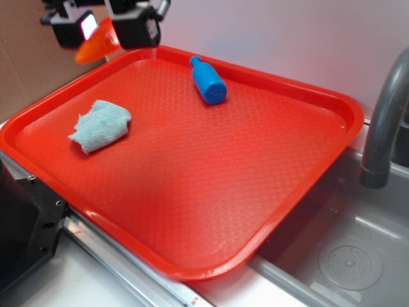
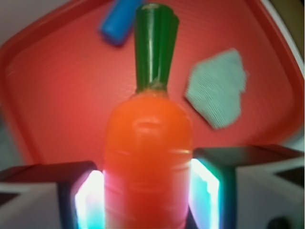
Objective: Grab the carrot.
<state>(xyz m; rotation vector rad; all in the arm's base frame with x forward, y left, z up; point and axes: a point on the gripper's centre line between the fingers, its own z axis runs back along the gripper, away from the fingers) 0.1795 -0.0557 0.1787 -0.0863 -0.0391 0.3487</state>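
The orange carrot (image 1: 97, 45) hangs in the air above the back left corner of the red tray (image 1: 192, 268), clamped by my gripper (image 1: 105, 29). In the wrist view the carrot (image 2: 147, 157) fills the middle, its green stem (image 2: 155, 47) pointing away from the camera. Both glowing pads press its sides, so the gripper (image 2: 147, 195) is shut on it. The carrot's pointed tip sticks out to the lower left in the exterior view.
A blue toy bottle (image 1: 208, 80) lies at the tray's far side, and a pale teal rag (image 1: 100, 125) lies on its left part. A grey faucet (image 1: 383, 121) and a sink basin (image 1: 345, 256) stand to the right of the tray.
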